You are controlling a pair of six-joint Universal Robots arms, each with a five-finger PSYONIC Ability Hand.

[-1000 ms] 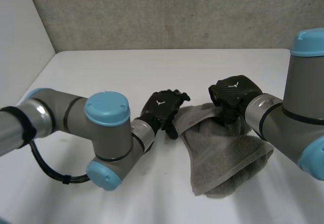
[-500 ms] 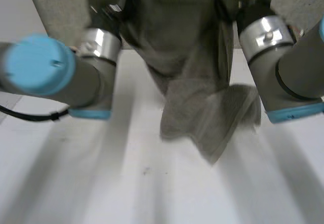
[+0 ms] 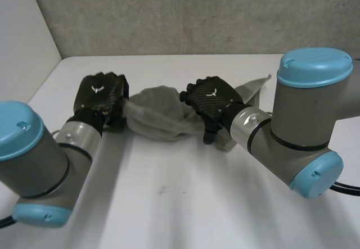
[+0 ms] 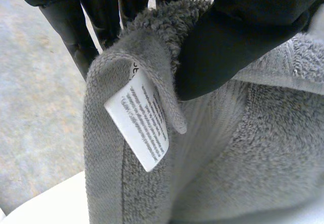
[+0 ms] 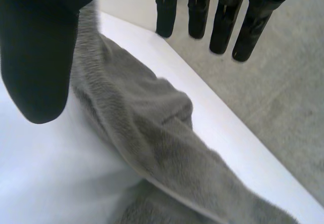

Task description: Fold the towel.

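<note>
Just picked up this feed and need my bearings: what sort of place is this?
Probably a lab test bench: a bare white table, a rough grey, concrete-looking wall behind it, and a grey towel as the work piece.

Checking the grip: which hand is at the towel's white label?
The left hand: its thumb pins the towel right beside the label. The towel at the right hand shows none.

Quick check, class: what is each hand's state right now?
Left hand: closed, pinching the towel at a corner.
Right hand: at the towel; grip cannot be told.
</note>
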